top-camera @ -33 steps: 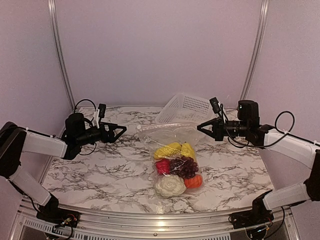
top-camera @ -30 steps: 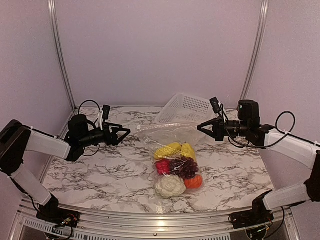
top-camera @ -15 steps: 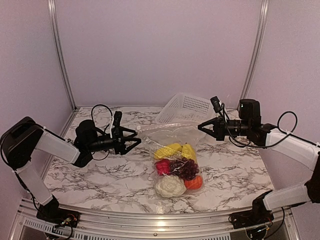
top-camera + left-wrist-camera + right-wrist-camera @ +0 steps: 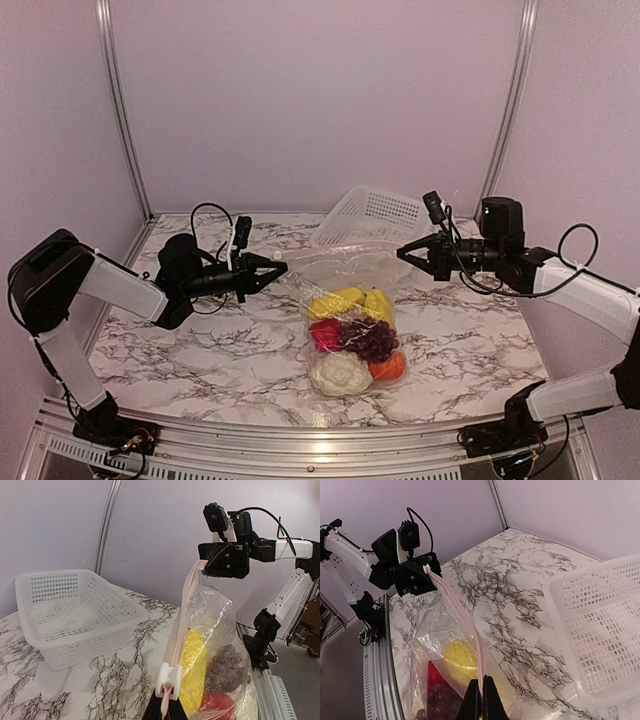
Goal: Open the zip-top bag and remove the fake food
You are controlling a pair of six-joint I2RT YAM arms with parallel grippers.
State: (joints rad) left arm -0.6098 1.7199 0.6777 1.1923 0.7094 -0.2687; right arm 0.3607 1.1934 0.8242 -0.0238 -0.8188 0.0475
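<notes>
**Bag strung between two pincers — contents inside**

- Clear, crinkly plastic zip-top bag [image 4: 345,283]: near the middle of the white marble-patterned table [image 4: 190,340]. Its lower part lies on the top, while its pink zip strip [image 4: 181,615] is lifted and stretched between the two arms.
- Left gripper [image 4: 271,268]: fingers pressed together on the strip's left end, just under the white slider [image 4: 168,679].
- Right gripper [image 4: 404,251]: fingers pinched together on the strip's other end.
- Fake food [image 4: 355,340]: all inside the bag, heaped in its near half — yellow fruits [image 4: 345,300], dark purple grape bunch [image 4: 372,336], red apple [image 4: 325,333], white lumpy piece [image 4: 340,372], orange round piece [image 4: 388,365].
- White perforated plastic basket [image 4: 372,215]: at the back of the table, just behind the raised strip and near the right gripper. Whether it touches the bag cannot be told.
</notes>
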